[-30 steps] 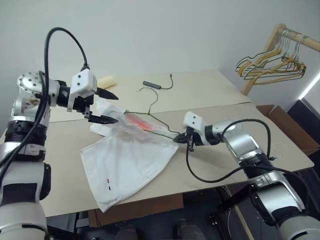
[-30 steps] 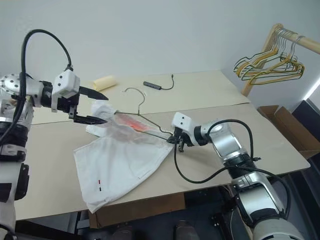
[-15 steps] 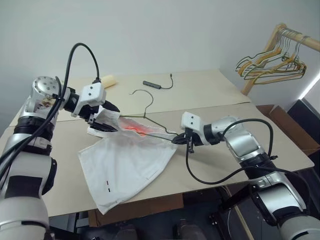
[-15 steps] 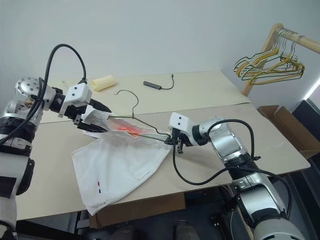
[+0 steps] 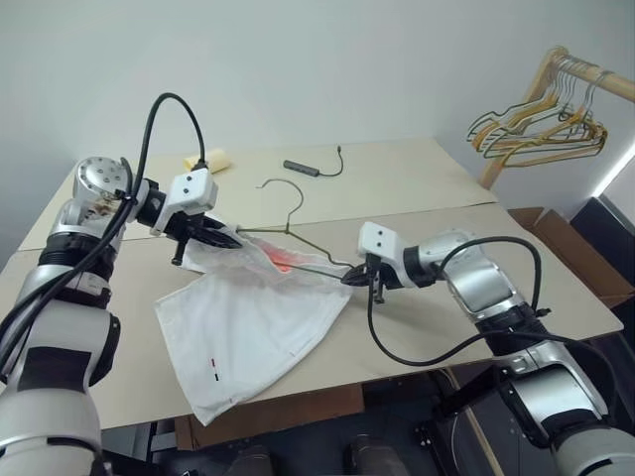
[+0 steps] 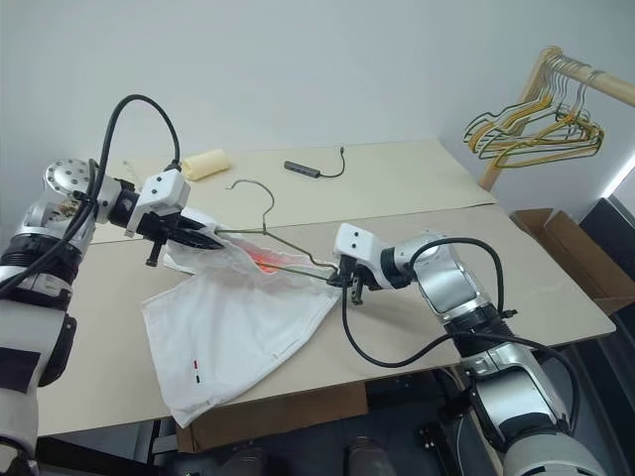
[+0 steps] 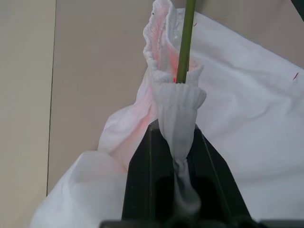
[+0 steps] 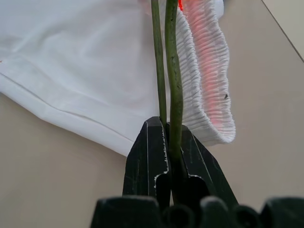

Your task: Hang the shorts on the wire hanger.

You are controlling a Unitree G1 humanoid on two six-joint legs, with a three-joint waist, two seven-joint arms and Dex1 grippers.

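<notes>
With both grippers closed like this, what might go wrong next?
1. The left gripper pinches only a bunched bit of the waistband of the shorts; pulling may slip it free.
2. The right gripper clamps the wire hanger at one corner, so the thin wire may twist.
3. Most cloth lies on the table and may drag.

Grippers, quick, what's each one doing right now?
Left gripper: shut on the shorts waistband.
Right gripper: shut on the wire hanger.

Bare test room or lab, plain white wall (image 5: 327, 69), beige worktables (image 5: 417, 178), wooden rack (image 5: 526, 94) of spare hangers (image 5: 541, 134)
</notes>
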